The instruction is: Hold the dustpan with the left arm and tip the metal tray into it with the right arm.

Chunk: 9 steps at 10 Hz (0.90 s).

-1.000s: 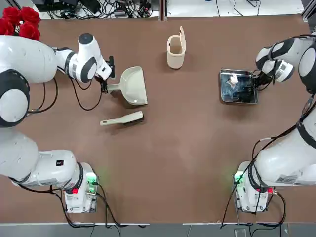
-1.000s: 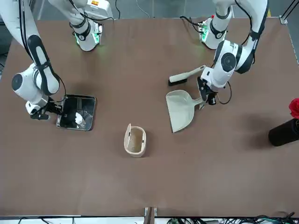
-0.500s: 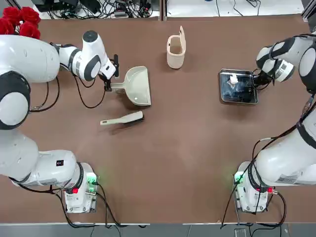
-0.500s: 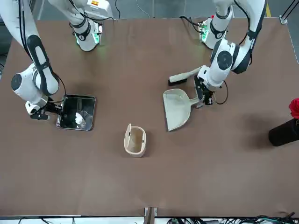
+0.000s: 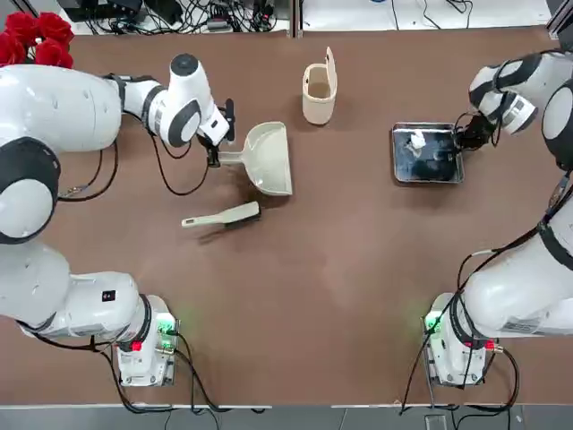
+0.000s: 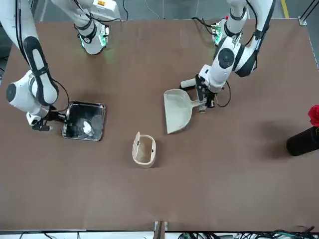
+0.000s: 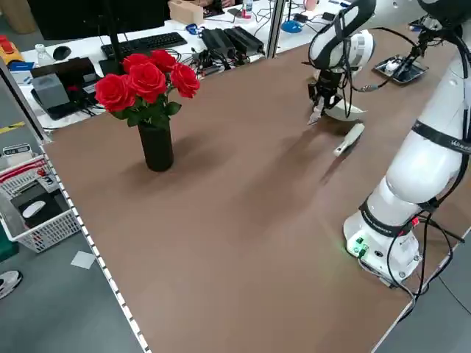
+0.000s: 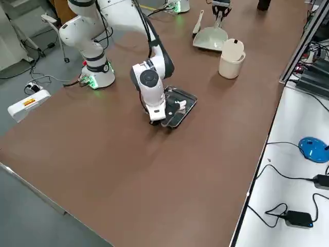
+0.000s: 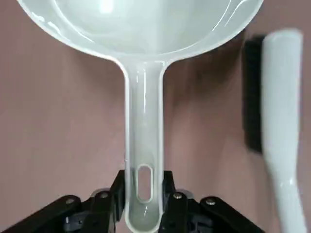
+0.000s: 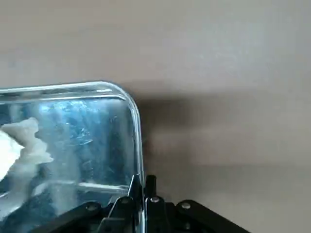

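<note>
Pinched by its handle in the left gripper [image 9: 144, 201], the dustpan [image 9: 145, 92] is held scoop outward, likely for catching; the metal tray [image 10: 73, 141] is gripped at its rim by the right gripper [image 10: 142, 196], probably for easy tipping; white scrap [image 10: 10, 153] lies inside, beside that gripper.

Dustpan [image 9: 144, 102] between left fingers [image 9: 169, 199]: pale cream | brush [image 9: 284, 121] beside them: cream handle, black bristles | tray [image 10: 97, 141] between right fingers [image 10: 151, 204]: silver, blue-tinged | fingers: black
</note>
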{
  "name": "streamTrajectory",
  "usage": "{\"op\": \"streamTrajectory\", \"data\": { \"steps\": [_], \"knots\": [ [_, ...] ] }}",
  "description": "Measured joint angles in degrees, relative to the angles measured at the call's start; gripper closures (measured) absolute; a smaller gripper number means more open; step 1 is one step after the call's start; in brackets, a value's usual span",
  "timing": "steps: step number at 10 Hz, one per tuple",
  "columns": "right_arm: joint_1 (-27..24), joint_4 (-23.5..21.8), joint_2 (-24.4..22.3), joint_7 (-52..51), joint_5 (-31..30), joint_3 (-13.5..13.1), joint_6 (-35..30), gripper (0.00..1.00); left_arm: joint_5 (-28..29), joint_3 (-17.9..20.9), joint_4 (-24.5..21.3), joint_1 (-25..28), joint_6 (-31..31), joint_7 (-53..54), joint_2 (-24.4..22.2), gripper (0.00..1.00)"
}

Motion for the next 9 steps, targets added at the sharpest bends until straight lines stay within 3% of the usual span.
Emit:
{"op": "streamTrajectory", "data": {
  "steps": [3,7,9],
  "knots": [
    [0.3,3.5,-1.8,1.7,0.1,0.0,-5.7,0.95,0.0,-4.7,2.6,-1.0,-1.4,-6.6,2.7,0.67],
    [4.2,5.1,-6.4,9.7,0.1,0.4,-11.0,0.95,0.0,-5.2,5.0,-5.7,-1.4,-14.4,5.5,0.67],
    [5.7,5.2,-10.4,13.1,-1.9,3.5,-13.2,0.95,0.0,-5.2,6.5,-8.0,-1.4,-17.7,6.9,0.67]
  ]
}}
